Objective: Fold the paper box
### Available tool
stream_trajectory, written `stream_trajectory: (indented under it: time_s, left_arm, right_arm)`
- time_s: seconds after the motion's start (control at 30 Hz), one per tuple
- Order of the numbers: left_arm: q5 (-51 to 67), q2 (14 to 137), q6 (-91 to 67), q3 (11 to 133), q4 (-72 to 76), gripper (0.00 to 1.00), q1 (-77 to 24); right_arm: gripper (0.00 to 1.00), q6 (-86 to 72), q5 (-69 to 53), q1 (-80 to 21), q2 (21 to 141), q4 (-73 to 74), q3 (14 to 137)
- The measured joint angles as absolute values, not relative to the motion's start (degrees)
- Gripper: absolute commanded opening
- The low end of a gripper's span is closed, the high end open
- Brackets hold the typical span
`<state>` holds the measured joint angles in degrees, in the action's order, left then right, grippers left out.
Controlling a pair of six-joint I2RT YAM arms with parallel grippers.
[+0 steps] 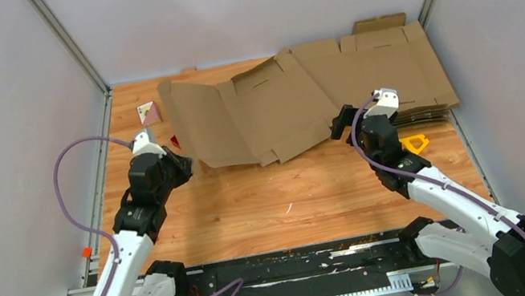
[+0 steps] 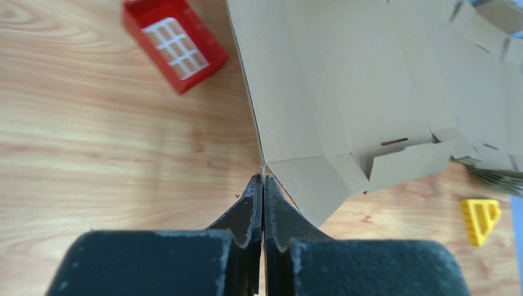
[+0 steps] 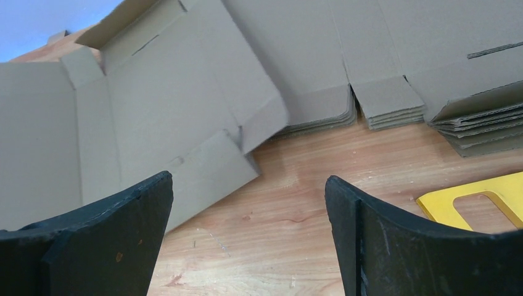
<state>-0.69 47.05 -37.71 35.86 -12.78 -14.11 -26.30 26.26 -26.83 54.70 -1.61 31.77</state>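
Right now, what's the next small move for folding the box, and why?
Probably ease the right gripper forward and left to the paper box's near flap. Its jaws stand open and empty, short of that flap, while the shut left gripper sits tips-first at the sheet's near left edge; whether it pinches it, I cannot tell.

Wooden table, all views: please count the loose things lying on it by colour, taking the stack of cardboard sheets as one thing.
Brown: 2 (paper box, pile of flat sheets)
Red: 1 (small red box)
Yellow: 1 (yellow piece)
Pink: 1 (small pink item)
Total: 5
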Motion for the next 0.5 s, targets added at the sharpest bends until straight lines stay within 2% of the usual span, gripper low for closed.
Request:
stream_trajectory:
  time_s: [0.23,0.5]
  left_arm:
    - [-10.74,38.22,-33.54,35.55,-22.63,0.00,-14.11]
    - [-13.19,37.30,-28.82,35.99,-26.68,0.00,-14.11]
  right_arm:
    - [0.96,-24.60,23.62,-26.83,57.10,-1.61,31.83]
    - [0.98,-21.26,17.10,-25.91,64.77,0.80,36.12]
